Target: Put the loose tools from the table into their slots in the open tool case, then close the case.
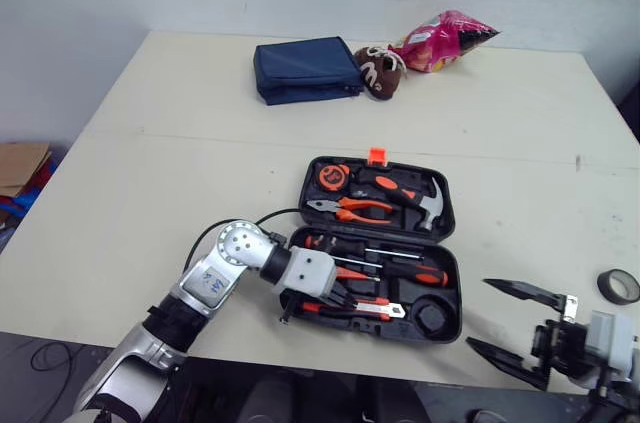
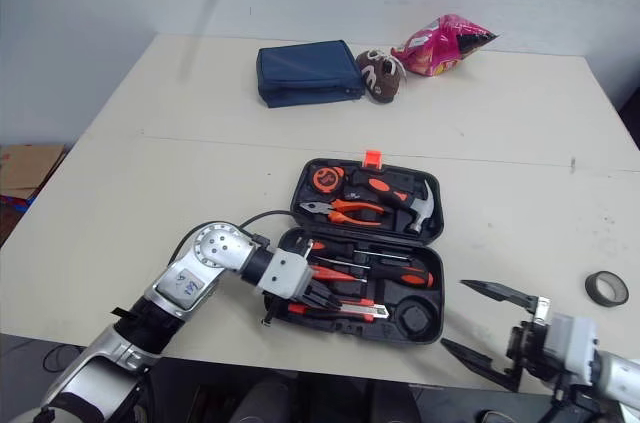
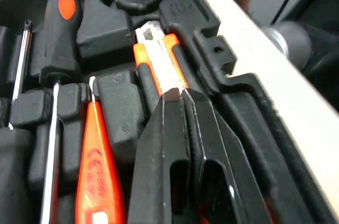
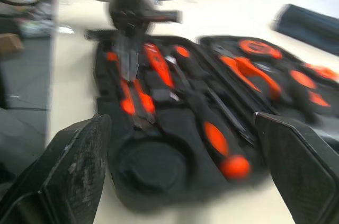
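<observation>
The left claw (image 3: 177, 92) is clenched, its fingers pressed together with the tips resting on the orange utility knife (image 3: 158, 49), which lies in the front row of the open tool case (image 1: 452, 288). Screwdrivers (image 1: 400, 268) sit slotted just behind the knife, and pliers (image 1: 350, 209) and a hammer (image 1: 405, 195) fill the far half. The right claw (image 1: 478, 313) hangs spread wide at the tabletop's (image 1: 150, 173) near edge, to the right of the case. A black tape roll (image 1: 618, 286) lies loose farther right.

Open tool case (image 1: 305, 183) sits near the front edge of the table (image 1: 150, 193), tape roll (image 1: 619, 286) off to the case's right. Way back behind it: pouch (image 1: 305, 68), then plush toy (image 1: 380, 71), then snack bag (image 1: 445, 40) going right.
</observation>
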Available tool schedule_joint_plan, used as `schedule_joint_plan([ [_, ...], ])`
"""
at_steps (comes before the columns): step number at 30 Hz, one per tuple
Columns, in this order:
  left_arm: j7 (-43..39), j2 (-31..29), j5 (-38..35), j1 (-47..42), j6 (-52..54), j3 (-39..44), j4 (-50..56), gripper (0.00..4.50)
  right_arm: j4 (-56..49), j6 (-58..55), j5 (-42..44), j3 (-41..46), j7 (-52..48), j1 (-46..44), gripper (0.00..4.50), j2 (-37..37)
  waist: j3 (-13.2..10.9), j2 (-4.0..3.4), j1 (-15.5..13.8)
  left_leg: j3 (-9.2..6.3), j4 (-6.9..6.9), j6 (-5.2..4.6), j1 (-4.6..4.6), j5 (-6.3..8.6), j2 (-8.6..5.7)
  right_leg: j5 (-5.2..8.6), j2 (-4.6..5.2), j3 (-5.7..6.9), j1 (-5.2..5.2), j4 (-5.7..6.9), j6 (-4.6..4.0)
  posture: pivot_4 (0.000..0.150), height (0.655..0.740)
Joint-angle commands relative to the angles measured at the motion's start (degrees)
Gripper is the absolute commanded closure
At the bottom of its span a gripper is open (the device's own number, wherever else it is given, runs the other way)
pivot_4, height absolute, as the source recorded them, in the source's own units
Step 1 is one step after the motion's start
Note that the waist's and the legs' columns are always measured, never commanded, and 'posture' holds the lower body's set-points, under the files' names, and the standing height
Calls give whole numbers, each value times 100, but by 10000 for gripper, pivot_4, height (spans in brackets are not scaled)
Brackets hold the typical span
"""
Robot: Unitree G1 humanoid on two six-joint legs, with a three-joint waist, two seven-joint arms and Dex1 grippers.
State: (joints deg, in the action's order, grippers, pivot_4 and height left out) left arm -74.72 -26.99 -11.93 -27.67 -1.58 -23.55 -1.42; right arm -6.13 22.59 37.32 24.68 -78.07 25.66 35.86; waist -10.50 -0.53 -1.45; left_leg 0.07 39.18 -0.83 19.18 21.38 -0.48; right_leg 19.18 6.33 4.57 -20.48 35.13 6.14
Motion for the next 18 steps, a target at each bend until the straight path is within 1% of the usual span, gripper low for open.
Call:
schedule_joint_plan([
  [1,-161,-157,-1063,-10,554,829,356,42303,216,193,392,750,-45,199,0,-54,-2,-1,2,-1,0,0,0,0,0,0,1,0,0,0,0,1500,7400],
  [2,-160,-223,-1198,9,744,946,402,39413,262,189,501,887,-79,224,0,-70,-2,-6,5,0,1,0,-1,0,0,0,3,0,1,0,0,1500,7400],
  [3,-57,-354,-1160,13,691,1181,333,36270,488,269,500,1175,-23,264,0,-46,-2,-8,6,-1,0,0,-3,0,0,0,3,-1,2,1,0,1500,7400],
  [4,21,-445,-1120,15,640,1345,285,31618,653,327,484,1377,19,289,0,-28,-2,-8,8,-1,0,0,-4,0,0,0,3,0,3,1,0,1500,7400],
  [5,118,-639,-1153,7,679,1665,115,27610,1083,480,448,1731,61,352,0,11,-3,-10,8,-1,0,0,-4,0,0,0,3,0,3,0,0,1500,7400],
  [6,180,-774,-1191,10,731,1888,10,22608,1386,589,430,1977,70,394,0,30,-4,-9,9,0,-1,0,-3,0,0,0,3,0,2,0,0,1500,7400],
  [8,409,-1251,-1007,-251,562,2429,-980,12875,2326,915,442,2596,159,545,0,-2,-5,-11,4,0,-6,0,-4,0,0,0,2,1,2,-3,0,1500,7400],
  [10,701,-1518,-902,-550,363,2822,-1824,3147,2987,1191,419,2975,267,688,0,-106,-8,-12,-6,-4,-9,1,-3,0,0,1,1,8,1,-2,-3,1500,7400],
  [11,806,-1558,-917,-659,320,2949,-2073,790,3197,1298,400,3071,285,739,0,-143,-9,-13,-6,-5,-11,1,-3,0,0,2,1,10,0,-2,-4,1500,7400],
  [14,1091,-1667,-816,-818,61,3280,-2808,790,3925,1611,451,3429,461,797,0,-200,-8,-14,22,-1,-13,-3,-5,3,-2,1,9,5,4,-8,-1,1500,7400],
  [18,1312,-1886,-569,-438,-473,3556,-3452,790,5091,2042,548,3978,1007,1079,0,-355,-7,-27,66,12,-18,-8,-12,6,-12,-3,20,-9,1,-7,5,1500,7400],
])
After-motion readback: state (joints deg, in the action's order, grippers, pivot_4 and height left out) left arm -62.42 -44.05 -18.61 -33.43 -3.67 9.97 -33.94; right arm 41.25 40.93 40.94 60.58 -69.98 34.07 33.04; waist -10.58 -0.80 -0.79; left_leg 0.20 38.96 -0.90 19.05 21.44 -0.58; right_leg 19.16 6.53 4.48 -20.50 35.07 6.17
